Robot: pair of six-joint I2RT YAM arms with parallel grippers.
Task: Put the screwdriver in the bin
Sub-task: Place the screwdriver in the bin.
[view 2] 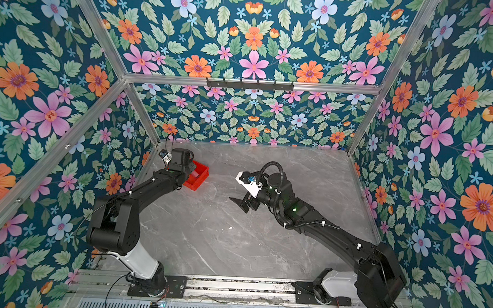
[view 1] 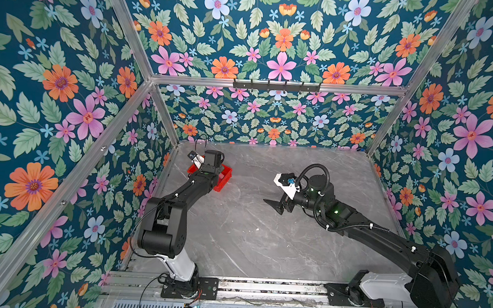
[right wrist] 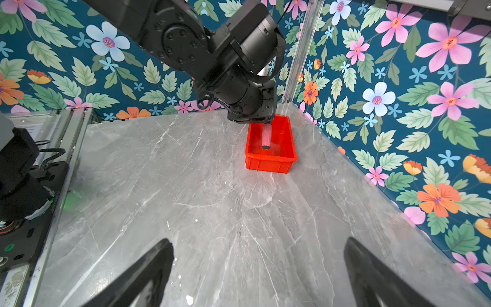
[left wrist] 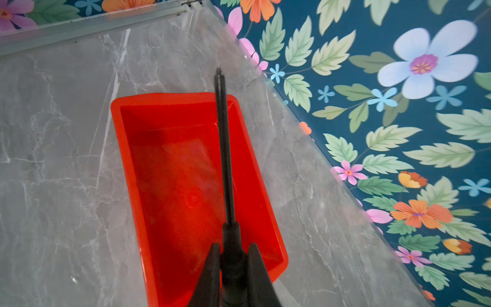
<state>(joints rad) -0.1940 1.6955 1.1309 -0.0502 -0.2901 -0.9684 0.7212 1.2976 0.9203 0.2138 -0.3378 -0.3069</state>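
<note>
Screwdriver [left wrist: 224, 159] clenched in the left gripper [left wrist: 234, 249], held over the red bin [left wrist: 125, 148], black shaft running along the bin's length, bin on the grey marble table [left wrist: 53, 159] near a corner, right gripper [right wrist: 257, 240] spread wide, empty, well apart.

Left gripper [left wrist: 233, 247] clamped, apparently pointing down; right gripper [right wrist: 258, 240] spread wide.

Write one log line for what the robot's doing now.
left gripper: shut on screwdriver | screwdriver: over bin, not released | right gripper: open, empty
</note>
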